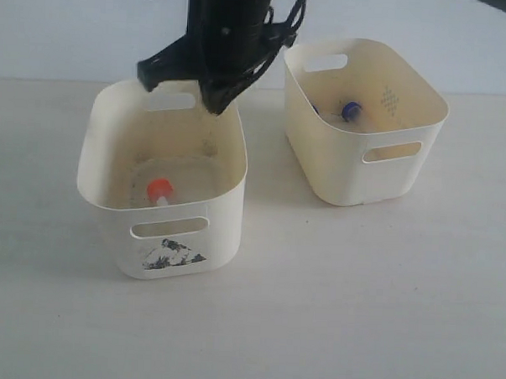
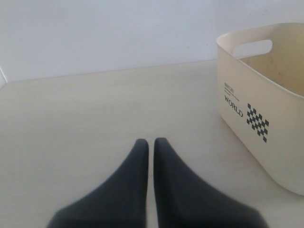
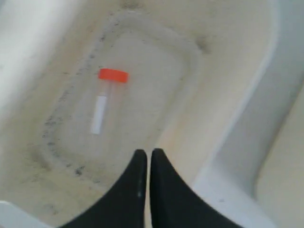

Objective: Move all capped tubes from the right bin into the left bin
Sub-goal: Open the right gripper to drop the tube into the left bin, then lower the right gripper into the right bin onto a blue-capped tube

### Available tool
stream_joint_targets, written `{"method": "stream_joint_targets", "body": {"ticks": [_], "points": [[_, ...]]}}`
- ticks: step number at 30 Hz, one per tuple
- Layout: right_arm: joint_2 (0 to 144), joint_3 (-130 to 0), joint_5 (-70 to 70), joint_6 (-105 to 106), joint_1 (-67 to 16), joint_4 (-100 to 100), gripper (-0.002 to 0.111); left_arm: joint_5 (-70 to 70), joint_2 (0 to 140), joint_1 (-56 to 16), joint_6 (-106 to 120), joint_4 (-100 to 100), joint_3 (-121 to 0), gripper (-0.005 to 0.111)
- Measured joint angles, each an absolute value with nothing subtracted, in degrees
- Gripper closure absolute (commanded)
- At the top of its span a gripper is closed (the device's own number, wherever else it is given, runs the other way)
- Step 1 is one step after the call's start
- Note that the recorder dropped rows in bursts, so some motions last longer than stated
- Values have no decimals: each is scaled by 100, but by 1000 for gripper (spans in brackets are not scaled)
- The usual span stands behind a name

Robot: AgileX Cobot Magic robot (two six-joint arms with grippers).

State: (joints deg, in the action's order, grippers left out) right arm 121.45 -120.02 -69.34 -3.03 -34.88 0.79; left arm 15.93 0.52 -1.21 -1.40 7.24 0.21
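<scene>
Right gripper (image 3: 145, 153), pressed together and empty, is held over cream plastic left bin (image 1: 117, 234) containing orange-capped clear tube (image 3: 105, 99). Rim should be cleared and jaws spread before blue-capped tube (image 1: 350, 110) is approached.

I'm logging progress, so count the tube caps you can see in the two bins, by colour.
Orange-red cap: 1, in the left bin
Blue caps: 2, in the right bin, one only just showing; its front wall may hide more
Total: 3 seen
</scene>
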Motion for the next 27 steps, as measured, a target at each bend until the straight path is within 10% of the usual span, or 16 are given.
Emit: {"method": "stream_joint_targets", "body": {"ticks": [7,27], "points": [[12057,-12364,-6749,-358,-1821,715,107,1593,52,-121,-140,724,21,102],[13421,-12364,-5761,178,-954,-579,105,1593,52,-121,-140,724,21,102]]}}
